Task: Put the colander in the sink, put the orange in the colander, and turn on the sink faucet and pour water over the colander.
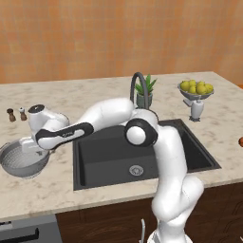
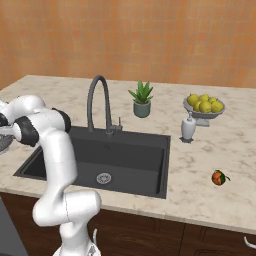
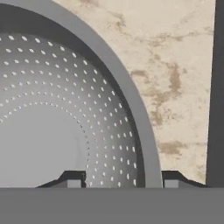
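Clearly the colander [image 1: 23,160] sits on the counter [image 1: 52,190] at the left of the left base view, just beside the sink [image 1: 109,156]. The gripper [image 3: 124,183] straddles its rim, fingers one inside, one outside; whether they pinch yet, I cannot tell. Stiff, light, slick metal: the rim looks the best hold.

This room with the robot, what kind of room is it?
It looks like a kitchen. There is a dark sink set in a marble-look counter, a tall gooseneck faucet behind it, and a metal colander on the counter. A bowl of yellow fruit sits nearby too.
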